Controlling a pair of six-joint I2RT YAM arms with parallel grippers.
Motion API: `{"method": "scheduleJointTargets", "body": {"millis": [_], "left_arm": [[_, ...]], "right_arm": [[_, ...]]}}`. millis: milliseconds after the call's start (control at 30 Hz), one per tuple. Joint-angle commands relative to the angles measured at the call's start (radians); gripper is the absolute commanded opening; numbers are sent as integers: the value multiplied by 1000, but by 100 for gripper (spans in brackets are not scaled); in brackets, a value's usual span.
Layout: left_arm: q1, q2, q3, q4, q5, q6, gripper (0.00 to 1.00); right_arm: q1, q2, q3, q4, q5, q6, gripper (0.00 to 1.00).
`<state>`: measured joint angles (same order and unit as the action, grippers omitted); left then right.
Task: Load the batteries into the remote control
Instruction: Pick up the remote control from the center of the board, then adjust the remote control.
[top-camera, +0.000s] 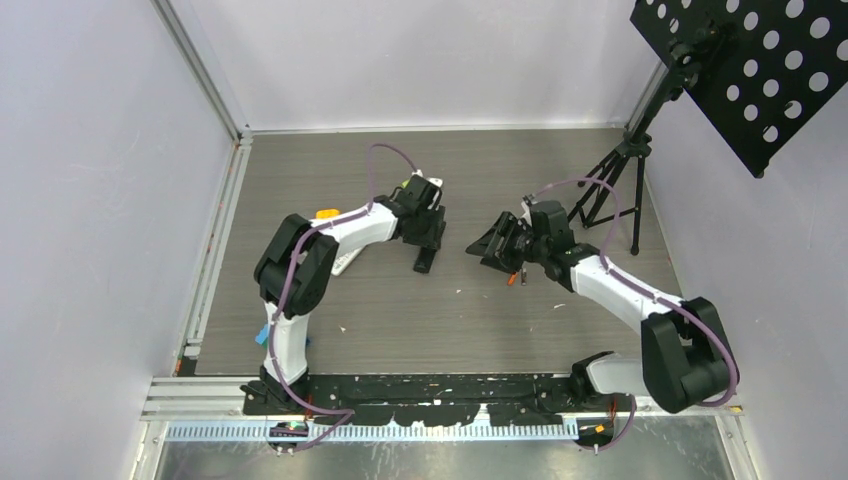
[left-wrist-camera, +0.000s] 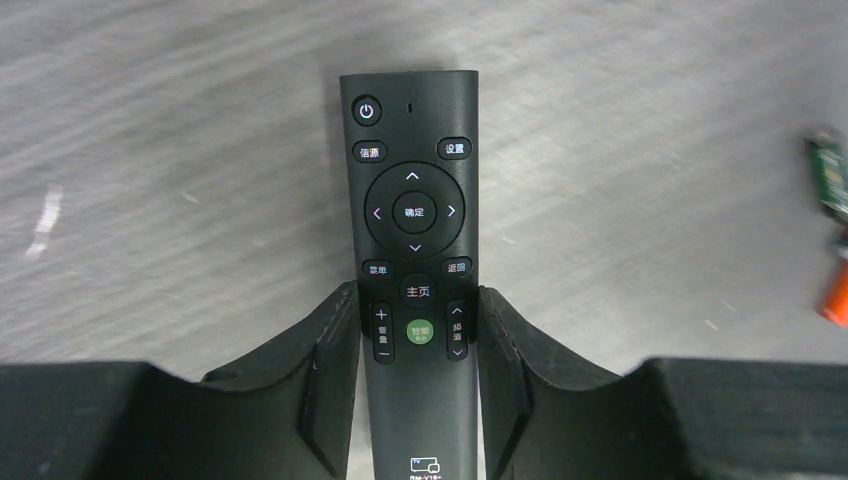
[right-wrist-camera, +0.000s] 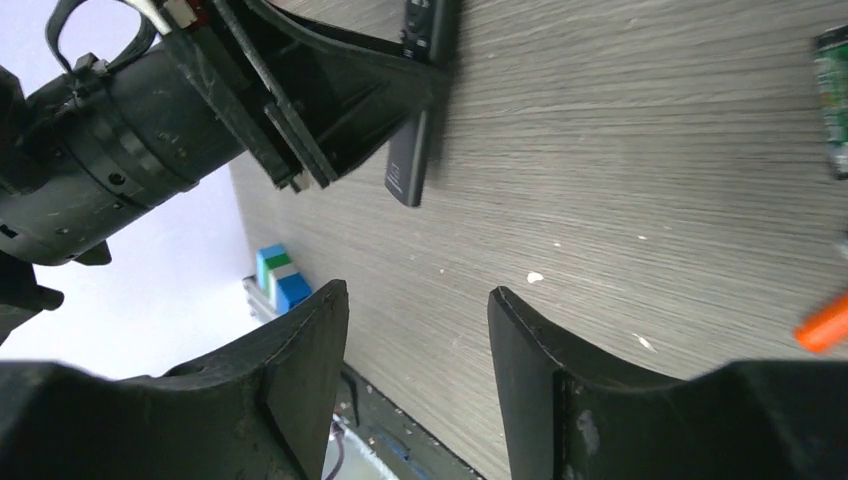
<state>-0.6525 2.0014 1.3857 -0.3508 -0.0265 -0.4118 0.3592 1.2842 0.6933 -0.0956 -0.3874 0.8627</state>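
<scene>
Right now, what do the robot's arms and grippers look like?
Both the left arm and right arm have white links between bulky black joint housings. A purple cable loops along each. The left gripper and right gripper are matte black, with broad wedge-shaped fingers that taper to blunt tips.

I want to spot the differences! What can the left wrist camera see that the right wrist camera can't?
Only left wrist: the buttons on the black remote, like the green button. Only right wrist: the left arm from outside, and a blue-green block at the edge of the table. Both: the remote, the orange battery and the table.
</scene>
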Motion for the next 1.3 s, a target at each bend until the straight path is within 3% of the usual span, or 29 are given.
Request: {"method": "scheduleJointTargets", "body": {"millis": [0, 100, 267, 433, 600, 933, 1033, 1267], "left_arm": [[23, -140, -27, 40, 274, -34, 12], [74, -208, -74, 129, 451, -98, 7], [145, -289, -158, 327, 679, -247, 7], [175, -331, -193, 485, 762, -418, 6], [185, -347, -220, 676, 811, -607, 9], [185, -357, -280, 992, 838, -884, 12], [185, -366, -285, 994, 833, -888, 12], [185, -377, -296, 984, 811, -881, 12]], "right_arm": [[13, 32, -91, 414, -183, 138, 61], [18, 37, -156, 669, -249, 202, 66], [22, -16, -187, 716, -199, 216, 76], [31, -51, -181, 775, -209, 230, 83], [47, -19, -164, 902, -200, 326, 83], [72, 137, -126, 1215, -194, 554, 77], [79, 172, -108, 1274, -193, 593, 73], [94, 211, -71, 1341, -195, 632, 53]]}}
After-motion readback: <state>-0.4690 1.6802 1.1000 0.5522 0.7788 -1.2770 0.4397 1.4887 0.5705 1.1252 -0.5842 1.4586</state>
